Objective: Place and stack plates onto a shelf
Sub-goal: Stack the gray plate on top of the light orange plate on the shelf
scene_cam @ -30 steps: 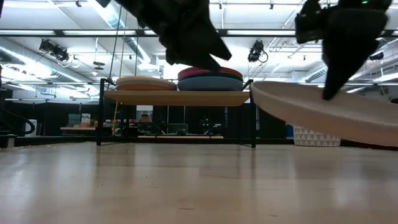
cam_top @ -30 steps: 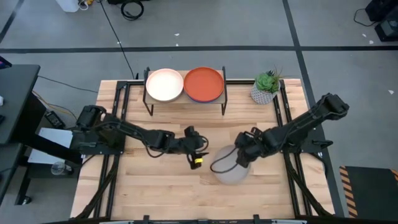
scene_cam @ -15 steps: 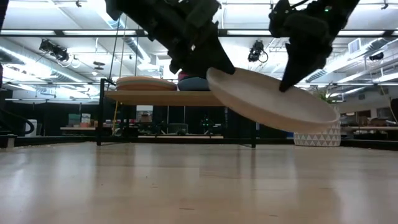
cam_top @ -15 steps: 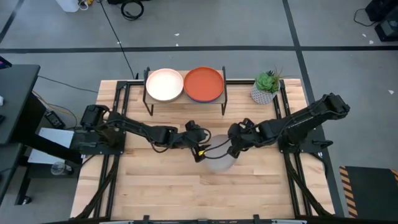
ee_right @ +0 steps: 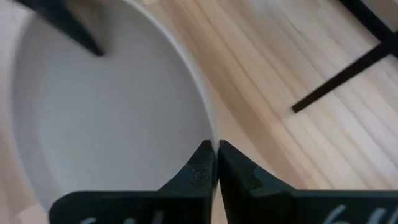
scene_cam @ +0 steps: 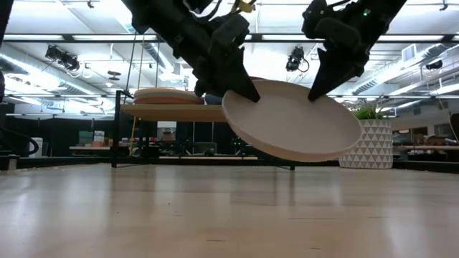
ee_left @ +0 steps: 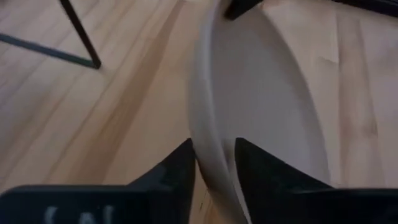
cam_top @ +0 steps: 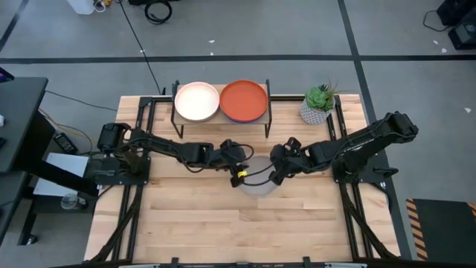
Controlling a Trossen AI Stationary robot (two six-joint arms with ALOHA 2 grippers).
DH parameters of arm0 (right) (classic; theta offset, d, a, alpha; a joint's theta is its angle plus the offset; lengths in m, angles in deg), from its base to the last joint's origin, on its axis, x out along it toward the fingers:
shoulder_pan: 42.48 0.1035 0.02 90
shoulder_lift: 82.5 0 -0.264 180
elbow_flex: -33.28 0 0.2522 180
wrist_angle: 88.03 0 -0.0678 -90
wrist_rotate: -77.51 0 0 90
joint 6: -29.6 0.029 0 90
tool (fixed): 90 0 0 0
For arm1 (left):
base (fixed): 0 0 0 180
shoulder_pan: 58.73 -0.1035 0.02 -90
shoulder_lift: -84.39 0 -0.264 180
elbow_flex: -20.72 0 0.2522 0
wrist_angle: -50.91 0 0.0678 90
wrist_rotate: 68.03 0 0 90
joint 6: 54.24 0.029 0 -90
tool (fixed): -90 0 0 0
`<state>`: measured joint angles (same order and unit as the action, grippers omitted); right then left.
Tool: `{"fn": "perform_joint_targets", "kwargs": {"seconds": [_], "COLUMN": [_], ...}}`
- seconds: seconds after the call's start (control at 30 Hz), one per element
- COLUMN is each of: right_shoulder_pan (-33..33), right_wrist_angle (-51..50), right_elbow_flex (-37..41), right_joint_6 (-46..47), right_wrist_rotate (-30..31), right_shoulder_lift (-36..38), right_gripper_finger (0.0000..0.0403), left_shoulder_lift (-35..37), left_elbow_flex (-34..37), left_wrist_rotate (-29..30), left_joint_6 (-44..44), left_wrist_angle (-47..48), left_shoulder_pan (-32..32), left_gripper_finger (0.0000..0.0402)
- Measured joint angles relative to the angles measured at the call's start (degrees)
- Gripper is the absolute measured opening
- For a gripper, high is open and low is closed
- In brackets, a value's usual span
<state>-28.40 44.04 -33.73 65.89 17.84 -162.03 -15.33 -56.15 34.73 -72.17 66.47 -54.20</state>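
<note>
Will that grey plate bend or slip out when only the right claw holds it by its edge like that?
The grey plate probably won't bend: it keeps its flat round shape though held only at the rim. It might slip, since only the right claw pinches a thin, smooth-looking edge. It hangs tilted above the table, so a loose grip could likely drop it.
</note>
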Motion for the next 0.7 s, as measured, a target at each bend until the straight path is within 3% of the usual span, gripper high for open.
{"fn": "perform_joint_targets", "kwargs": {"seconds": [0.27,0.47,0.7], "right_shoulder_pan": [0.09,0.03,0.03], "right_wrist_angle": [4.21,4.84,3.10], "right_elbow_flex": [-0.02,-0.04,-0.04], "right_joint_6": [-2.01,-3.82,-5.27], "right_wrist_rotate": [-1.93,-5.45,-5.94], "right_shoulder_lift": [0.00,2.03,11.83], "right_gripper_finger": [0.0071,0.0115,0.0137], "left_shoulder_lift": [0.00,0.54,3.93], "left_elbow_flex": [0.03,-0.02,0.00], "left_wrist_rotate": [-0.86,-1.40,-1.32], "left_joint_6": [0.23,0.56,0.76], "left_wrist_angle": [-0.11,0.90,4.39], "left_shoulder_pan": [-0.33,-0.24,-0.23], "left_gripper_finger": [0.0060,0.0058,0.0058]}}
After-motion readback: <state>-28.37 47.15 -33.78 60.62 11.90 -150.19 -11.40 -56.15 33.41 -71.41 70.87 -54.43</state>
